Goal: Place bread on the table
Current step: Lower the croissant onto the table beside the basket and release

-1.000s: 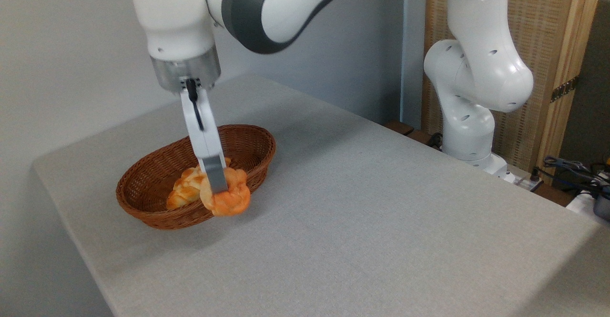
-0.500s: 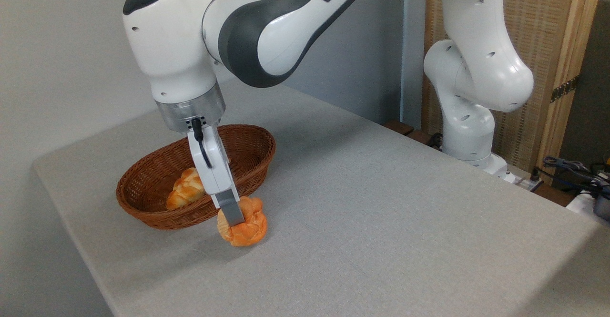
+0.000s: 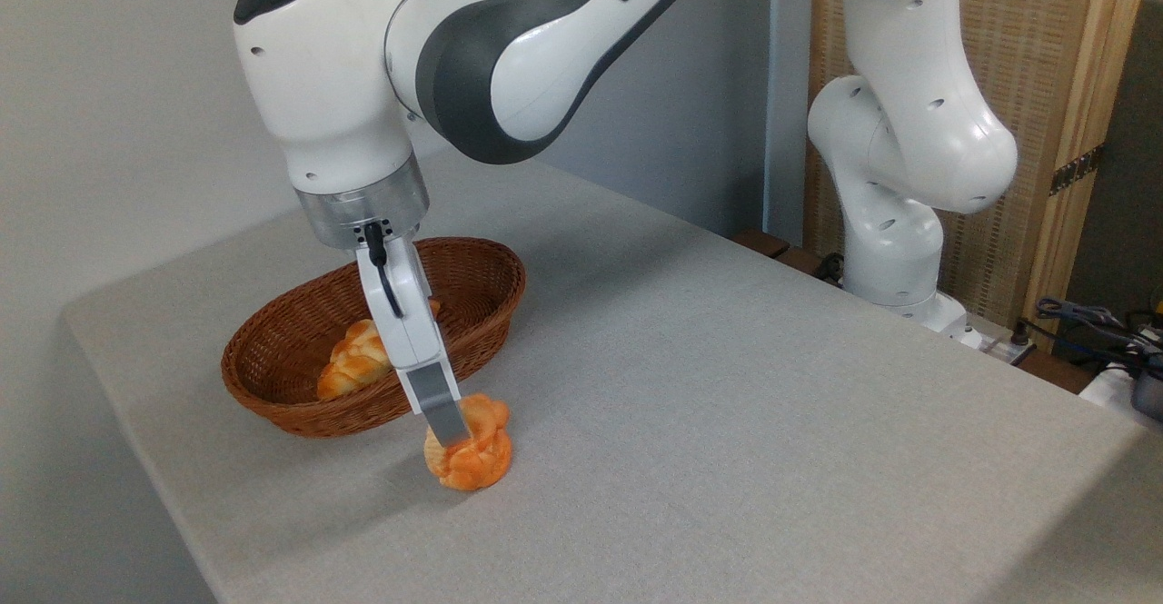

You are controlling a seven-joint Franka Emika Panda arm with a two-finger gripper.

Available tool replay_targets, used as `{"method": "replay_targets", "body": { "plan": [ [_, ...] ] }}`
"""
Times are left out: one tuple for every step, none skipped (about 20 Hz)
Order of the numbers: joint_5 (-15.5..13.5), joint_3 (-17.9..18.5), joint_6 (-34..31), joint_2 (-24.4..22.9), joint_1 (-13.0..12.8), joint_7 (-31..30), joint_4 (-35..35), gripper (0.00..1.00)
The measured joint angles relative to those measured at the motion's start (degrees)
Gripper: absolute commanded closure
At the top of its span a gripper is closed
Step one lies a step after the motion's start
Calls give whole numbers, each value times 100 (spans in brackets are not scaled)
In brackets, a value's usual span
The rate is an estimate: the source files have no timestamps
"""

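The bread, a knotted orange-brown bun, stands on edge with its underside touching the grey table, just in front of the wicker basket. My gripper comes down from above and is opening at the bun's upper left part. Only the near finger shows; the far one is hidden behind it and the bun.
The brown oval wicker basket sits just behind and left of the bun, holding a paler braided roll. The arm's white base rises at the table's far right edge, with cables beyond it.
The gripper carried the bun out over the basket's front rim, down and to the right, until it touched the table. The braided roll stayed in the basket.
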Motion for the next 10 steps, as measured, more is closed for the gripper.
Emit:
{"method": "replay_targets", "body": {
  "plan": [
    [0, 0, 0, 0, 0, 0, 0, 0],
    [0, 0, 0, -2, 0, 0, 0, 0],
    [0, 0, 0, -5, 0, 0, 2, 0],
    [0, 2, 0, -11, 0, -1, 9, 0],
    [0, 16, 0, -21, 1, -13, 26, 0],
    [0, 45, 3, -35, 2, -20, 53, 0],
    [0, 77, 12, -59, 3, -20, 89, 0],
    [0, 97, 13, -98, 5, -21, 149, 0],
    [0, 101, 13, -140, 7, -69, 195, 0],
    [0, 101, 13, -191, 5, -183, 234, 0]
  ]
}}
